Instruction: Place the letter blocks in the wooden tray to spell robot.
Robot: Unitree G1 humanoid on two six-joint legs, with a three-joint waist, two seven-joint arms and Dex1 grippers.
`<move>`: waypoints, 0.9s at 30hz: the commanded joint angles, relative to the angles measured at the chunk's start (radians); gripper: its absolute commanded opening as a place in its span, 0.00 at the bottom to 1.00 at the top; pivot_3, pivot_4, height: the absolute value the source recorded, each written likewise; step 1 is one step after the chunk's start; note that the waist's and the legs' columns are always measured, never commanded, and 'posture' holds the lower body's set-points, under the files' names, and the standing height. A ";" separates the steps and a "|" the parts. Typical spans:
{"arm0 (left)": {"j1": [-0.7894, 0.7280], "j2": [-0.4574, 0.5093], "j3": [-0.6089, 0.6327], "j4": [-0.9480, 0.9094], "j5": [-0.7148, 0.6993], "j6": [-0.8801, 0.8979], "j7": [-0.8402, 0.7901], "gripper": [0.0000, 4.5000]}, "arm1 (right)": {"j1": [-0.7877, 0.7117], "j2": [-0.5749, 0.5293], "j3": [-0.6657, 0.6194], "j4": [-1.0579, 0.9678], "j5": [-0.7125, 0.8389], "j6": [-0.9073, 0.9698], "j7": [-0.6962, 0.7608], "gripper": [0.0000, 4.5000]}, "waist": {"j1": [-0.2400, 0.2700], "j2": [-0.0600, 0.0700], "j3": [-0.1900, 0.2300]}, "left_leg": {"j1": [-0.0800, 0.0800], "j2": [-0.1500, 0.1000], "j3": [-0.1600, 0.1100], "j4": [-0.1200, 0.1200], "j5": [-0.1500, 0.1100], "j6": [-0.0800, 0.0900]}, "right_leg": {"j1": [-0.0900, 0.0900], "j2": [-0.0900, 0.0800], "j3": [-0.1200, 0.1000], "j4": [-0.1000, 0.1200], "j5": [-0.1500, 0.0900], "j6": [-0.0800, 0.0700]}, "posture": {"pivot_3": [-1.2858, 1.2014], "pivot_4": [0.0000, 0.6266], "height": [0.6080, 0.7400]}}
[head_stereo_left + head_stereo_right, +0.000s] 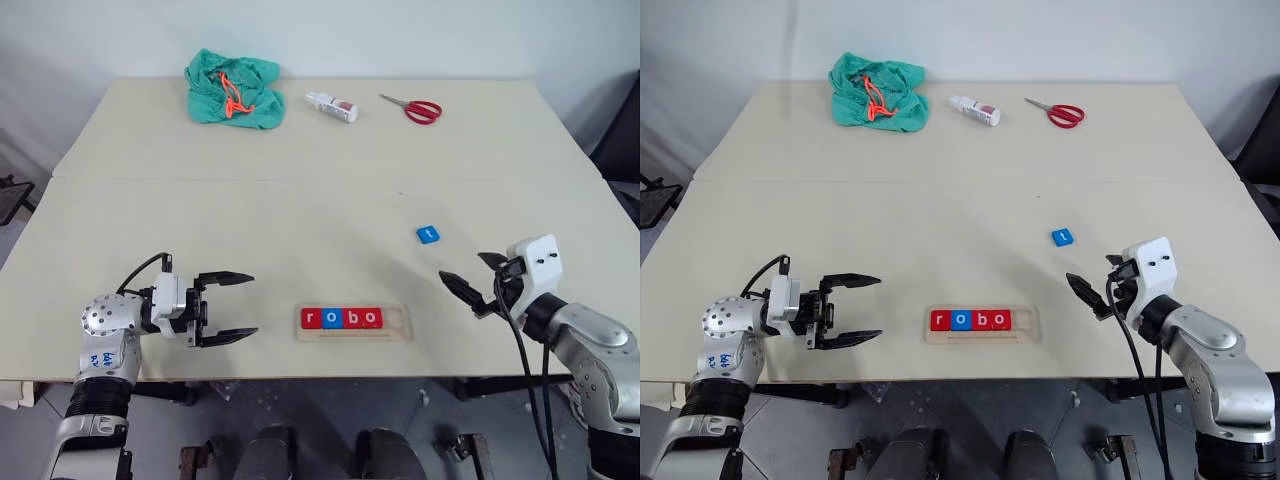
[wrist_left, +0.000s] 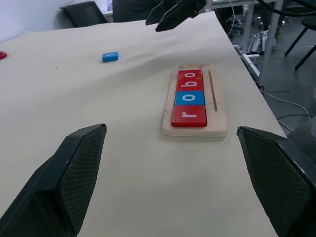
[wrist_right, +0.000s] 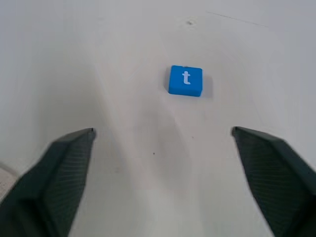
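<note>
The wooden tray (image 1: 400, 322) lies near the table's front edge, holding four letter blocks in a row: red r (image 1: 310, 319), blue o (image 1: 332, 319), red b (image 1: 352, 319), red o (image 1: 371, 318). Its right end is bare. The blue t block (image 1: 427, 235) lies flat on the table, behind and to the right of the tray; the right wrist view shows the t block (image 3: 185, 80) ahead of the fingers. My left gripper (image 1: 250, 305) is open and empty, left of the tray and pointing at it. My right gripper (image 1: 461, 265) is open and empty, right of the tray and just in front of the t block.
At the table's far side lie a crumpled green cloth (image 1: 233, 88) with an orange cord, a small white bottle (image 1: 331, 106) on its side, and red-handled scissors (image 1: 412, 107). The table's front edge runs just below the tray.
</note>
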 commanded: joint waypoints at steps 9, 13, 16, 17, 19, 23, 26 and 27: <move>0.030 0.031 0.024 -0.047 -0.028 0.017 -0.023 1.00 | -0.100 0.005 0.031 0.031 0.021 0.057 -0.067 1.00 | -0.002 0.000 0.000 | 0.000 0.000 0.000 0.000 0.000 0.000 | -0.001 0.000 0.000 0.001 0.000 0.000 | 0.52 0.24 1.00; 0.073 0.056 0.052 -0.097 -0.058 0.049 -0.024 1.00 | -0.222 -0.002 0.087 0.162 -0.009 0.077 -0.072 1.00 | -0.004 0.000 0.000 | 0.000 0.000 0.000 0.000 0.000 0.000 | -0.001 0.000 0.000 0.001 0.000 0.000 | 0.52 0.24 1.00; 0.108 0.077 0.074 -0.132 -0.087 0.064 -0.039 1.00 | -0.317 0.006 0.134 0.279 -0.038 0.045 -0.056 1.00 | -0.006 0.000 0.000 | 0.000 0.000 0.000 0.000 0.000 0.000 | -0.002 0.000 0.001 0.002 0.000 0.000 | 0.52 0.24 1.00; 0.118 0.082 0.083 -0.141 -0.101 0.065 -0.047 1.00 | -0.353 0.011 0.155 0.333 -0.057 0.027 -0.055 1.00 | -0.006 0.000 0.000 | 0.000 0.000 0.000 0.000 0.000 0.000 | -0.002 0.000 0.001 0.002 0.000 0.000 | 0.52 0.24 1.00; 0.135 0.090 0.101 -0.152 -0.116 0.065 -0.051 1.00 | -0.420 0.023 0.192 0.441 -0.093 -0.029 -0.048 1.00 | -0.008 0.000 0.000 | 0.000 0.001 0.000 0.000 0.000 0.000 | -0.002 0.000 0.001 0.002 0.000 0.000 | 0.52 0.24 1.00; 0.167 0.091 0.124 -0.182 -0.135 0.068 -0.037 1.00 | -0.510 0.044 0.226 0.618 -0.137 -0.123 -0.031 1.00 | -0.005 0.000 0.000 | 0.000 0.000 -0.001 0.000 0.000 0.000 | -0.003 -0.001 0.000 0.004 0.000 0.000 | 0.52 0.24 1.00; 0.191 0.089 0.129 -0.205 -0.144 0.070 -0.035 1.00 | -0.548 0.053 0.246 0.717 -0.165 -0.184 -0.012 1.00 | -0.005 0.000 0.000 | 0.000 0.000 -0.001 0.000 0.000 0.000 | -0.003 -0.001 0.000 0.005 0.000 0.000 | 0.52 0.24 1.00; 0.195 0.089 0.129 -0.211 -0.143 0.071 -0.030 1.00 | -0.558 0.055 0.252 0.747 -0.175 -0.201 -0.006 1.00 | -0.006 0.000 0.000 | 0.000 0.000 -0.001 0.000 0.000 0.000 | -0.003 -0.001 0.000 0.006 0.000 0.000 | 0.52 0.24 1.00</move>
